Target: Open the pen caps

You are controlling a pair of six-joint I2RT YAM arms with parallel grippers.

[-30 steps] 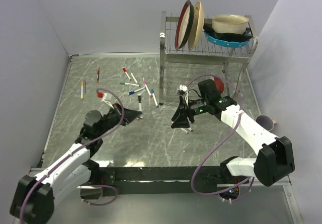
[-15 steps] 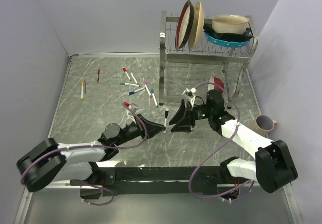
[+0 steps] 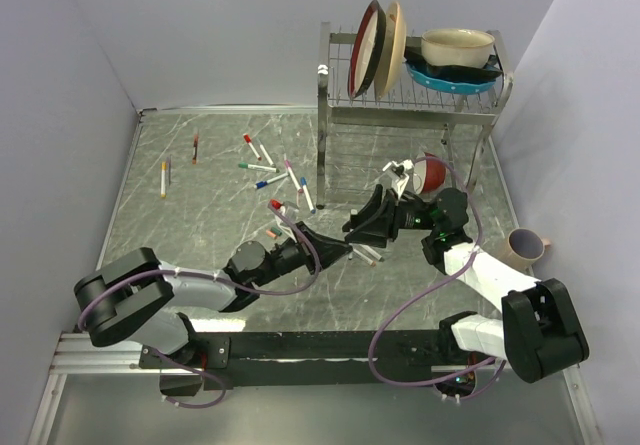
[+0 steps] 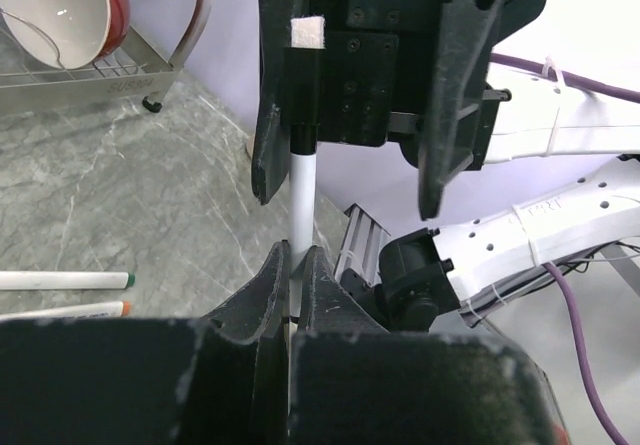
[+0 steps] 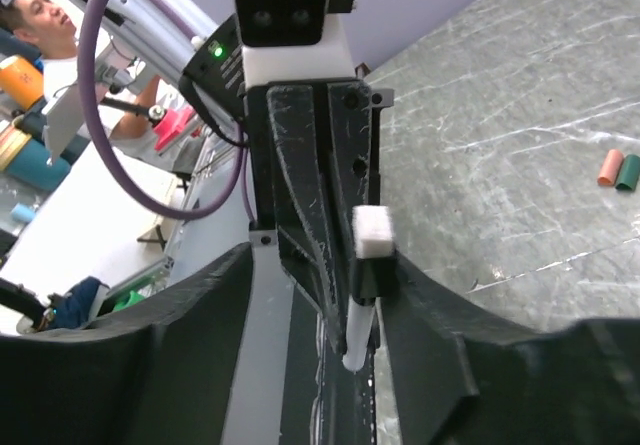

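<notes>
Left hand [image 4: 296, 265] is pinched tight on the white barrel of a pen [image 4: 302, 190], held clear of the counter [image 3: 200, 230]. The pen's far end, a dark cap [image 4: 303, 95] with a white tip, sits inside the right hand [image 4: 345, 195], lying against one finger. That hand stands open, fingers well apart, nothing clamped. Cap not yet off this pen. Progress, as a judgement: partway. Two loose caps [image 5: 608, 167], one salmon and one green, lie side by side on the counter off to one side of the right hand, so some pens look done. Other pens [image 3: 268, 170] lie scattered well beyond the left hand, toward the far wall, coloured ends showing; too small to tell which are capped. Next move likely calls for the right hand to close on the cap and pull along the barrel. A second ago the hands were well apart, left hand out on its own side. Half a second ago they faced each other across a gap. Now the left arm has reached across and the two hands meet just in front of the dish rack [image 3: 400, 113].
</notes>
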